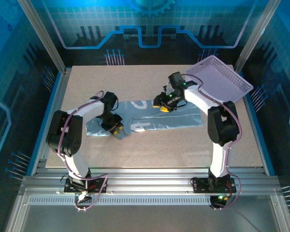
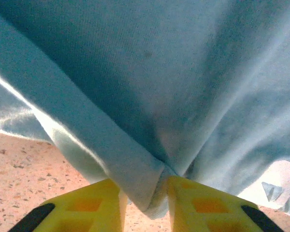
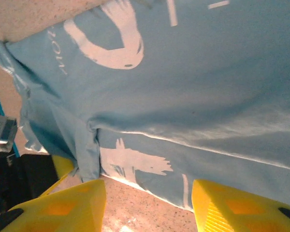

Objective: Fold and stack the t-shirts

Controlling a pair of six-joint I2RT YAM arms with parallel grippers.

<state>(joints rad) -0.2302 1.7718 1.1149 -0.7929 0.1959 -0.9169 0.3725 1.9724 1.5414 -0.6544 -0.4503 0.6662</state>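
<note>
Pinched between the left hand's [image 2: 144,193] yellow fingers [image 2: 104,203], a fold of the pale blue t-shirt [image 1: 150,118] rises off the tabletop [image 1: 150,150]. Its remainder lies flat at the centre. At the shirt's far edge the right hand [image 1: 164,107] is released, near the lavender basket [image 1: 222,77].

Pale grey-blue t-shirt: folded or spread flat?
Partly folded: the pale grey-blue fabric t-shirt lies as a narrow strip, one layer's edge overlapping another in the right wrist view. The left tool pinches a fold.
</note>
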